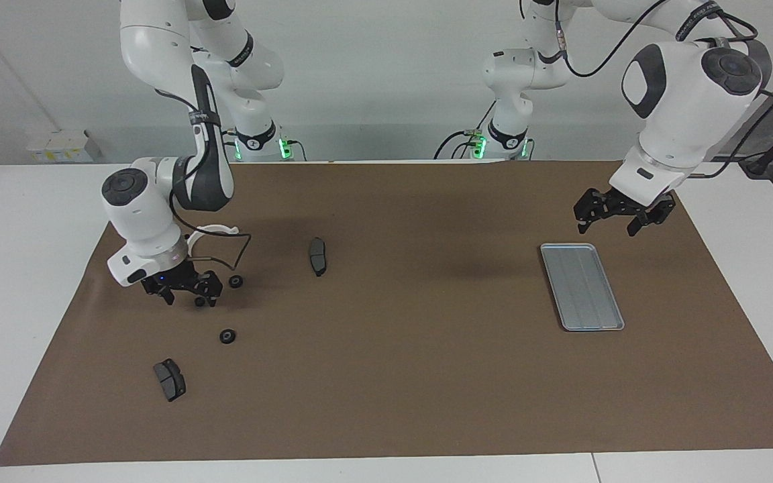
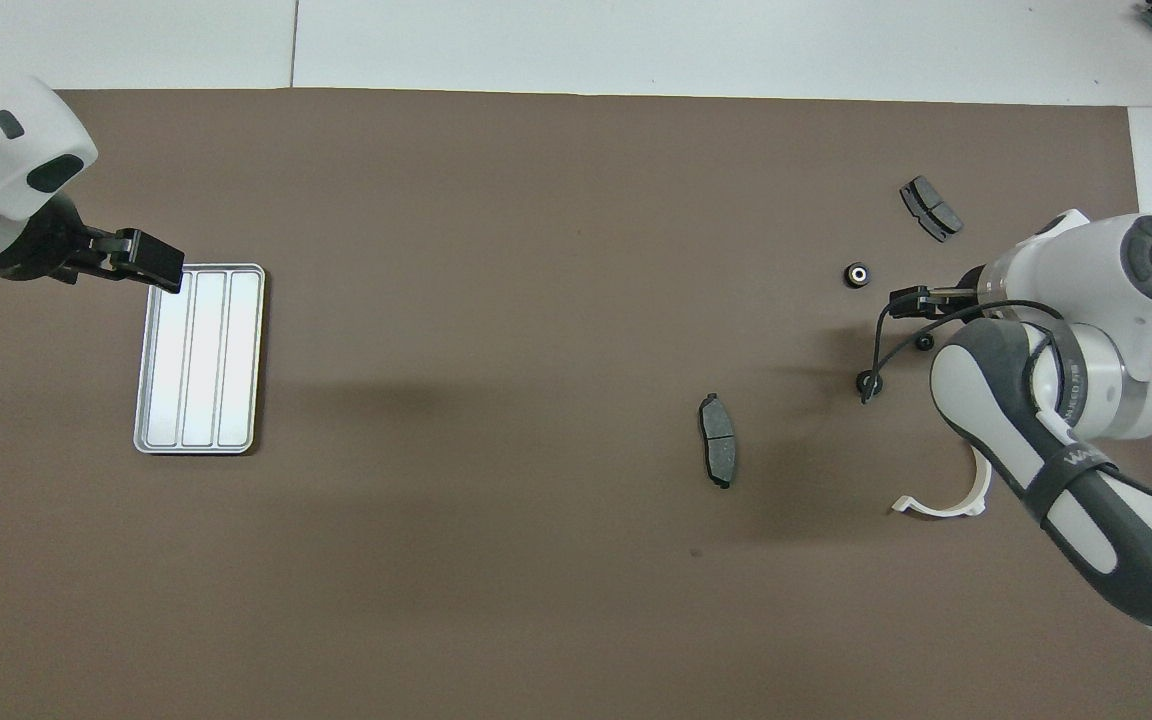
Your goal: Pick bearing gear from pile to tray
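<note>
The pile lies at the right arm's end of the brown mat: three small black rings (image 1: 235, 281) (image 1: 199, 302) (image 1: 227, 336), two dark grey brake-pad pieces (image 1: 318, 255) (image 1: 170, 380) and a white curved bracket (image 2: 946, 495). My right gripper (image 1: 190, 296) is open and low over the mat, its fingers above the smallest ring (image 2: 924, 342) and a little to one side of it. The silver tray (image 1: 581, 287) lies bare at the left arm's end. My left gripper (image 1: 609, 220) is open and empty, up in the air over the mat beside the tray's end farthest from the robots.
The brown mat (image 1: 400, 376) covers most of the white table. The right arm's black cable (image 2: 881, 345) hangs down by one ring (image 2: 871, 380). The bracket is partly hidden by the right arm in the facing view.
</note>
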`<state>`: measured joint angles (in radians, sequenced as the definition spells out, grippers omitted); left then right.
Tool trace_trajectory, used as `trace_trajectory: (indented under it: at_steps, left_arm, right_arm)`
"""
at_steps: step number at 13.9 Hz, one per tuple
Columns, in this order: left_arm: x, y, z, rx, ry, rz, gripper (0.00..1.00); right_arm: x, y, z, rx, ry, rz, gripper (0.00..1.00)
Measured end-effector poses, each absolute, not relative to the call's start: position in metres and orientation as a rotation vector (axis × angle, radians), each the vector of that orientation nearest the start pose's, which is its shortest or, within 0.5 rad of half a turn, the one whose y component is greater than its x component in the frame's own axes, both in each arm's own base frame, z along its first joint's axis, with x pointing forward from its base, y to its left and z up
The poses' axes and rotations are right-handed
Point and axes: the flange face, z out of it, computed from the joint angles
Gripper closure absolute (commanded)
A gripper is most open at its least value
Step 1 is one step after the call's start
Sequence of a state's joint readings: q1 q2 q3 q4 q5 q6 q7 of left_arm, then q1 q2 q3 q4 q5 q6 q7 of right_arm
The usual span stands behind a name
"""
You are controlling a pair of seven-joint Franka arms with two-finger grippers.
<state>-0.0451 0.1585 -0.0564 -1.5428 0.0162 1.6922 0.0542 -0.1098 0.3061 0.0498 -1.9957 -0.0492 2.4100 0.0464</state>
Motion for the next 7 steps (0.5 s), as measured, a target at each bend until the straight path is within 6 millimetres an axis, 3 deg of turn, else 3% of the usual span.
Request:
trace_trajectory:
  at_steps: [5,7]
  left_arm:
    - [0.607,-0.058,0.556,-3.125,0.246,0.013,0.0]
    - [0.607,-0.058,0.556,-3.125,0.246,0.013,0.0]
  right_arm:
    - [0.603,-0.04,0.294,-3.158,0.095,-0.11,0.26]
    - [0.599,-0.04,0.289,-3.158,0.095,-0.093,0.31]
